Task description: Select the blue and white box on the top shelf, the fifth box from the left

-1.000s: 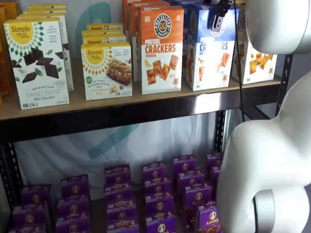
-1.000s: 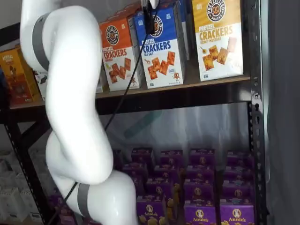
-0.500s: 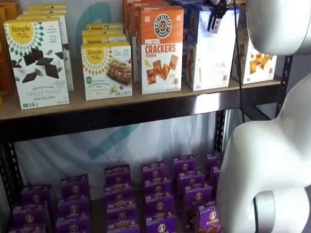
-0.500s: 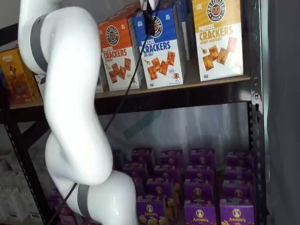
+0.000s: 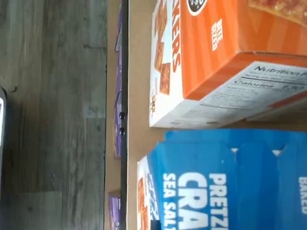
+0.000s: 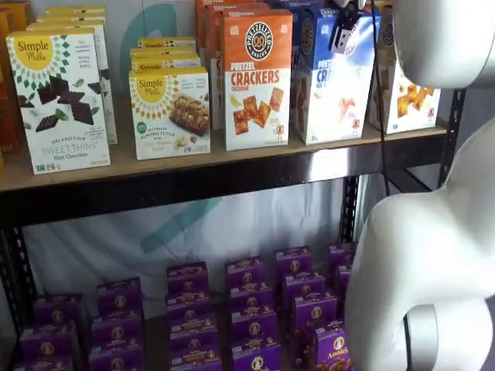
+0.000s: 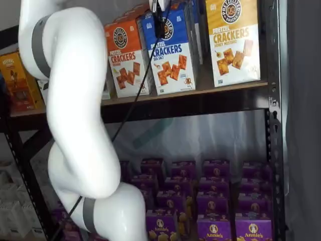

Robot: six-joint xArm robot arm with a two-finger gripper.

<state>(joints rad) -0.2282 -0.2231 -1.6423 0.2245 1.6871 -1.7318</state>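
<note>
The blue and white box (image 7: 172,50) stands on the top shelf (image 7: 200,103), between the orange box (image 7: 126,57) and the yellow box (image 7: 233,40). The gripper (image 7: 159,22) has its jaws pinching the box's top. Grasp looks made; pulling it out remains.

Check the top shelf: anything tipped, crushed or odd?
The blue box leans slightly, its top tipped forward and sideways, with the end effector at its top front. The orange box and yellow box stand upright; nothing looks crushed.

grey wood-plank floor (image 5: 53,96)
</note>
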